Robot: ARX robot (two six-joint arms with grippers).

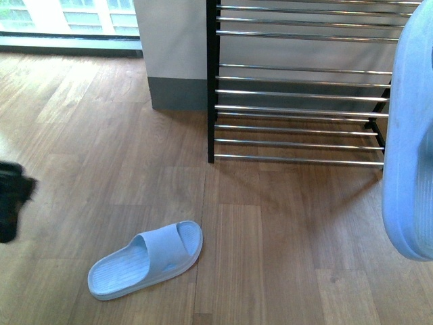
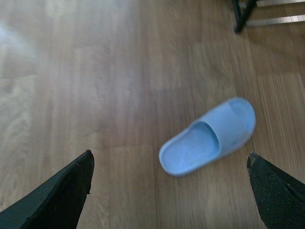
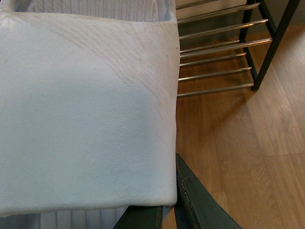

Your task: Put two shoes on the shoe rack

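Note:
One pale blue slide (image 1: 145, 259) lies sole-down on the wood floor, left of and in front of the shoe rack (image 1: 211, 81). In the left wrist view this slide (image 2: 208, 137) sits just beyond my open left gripper (image 2: 170, 153), whose black fingertips (image 2: 81, 171) stand wide apart above the floor. In the front view the left gripper (image 1: 10, 200) is a dark blur at the left edge. My right gripper (image 3: 167, 210) is shut on the other pale blue slide (image 3: 86, 109), which hangs at the right edge (image 1: 409, 149), in front of the rack's right end. Chrome rods (image 3: 214, 74) show behind it.
A white pillar with a grey base (image 1: 172, 54) stands just left of the rack. A window (image 1: 67, 17) runs along the back left. Wood floor (image 1: 284, 237) stretches in front of the rack. No shoes show on the visible tiers.

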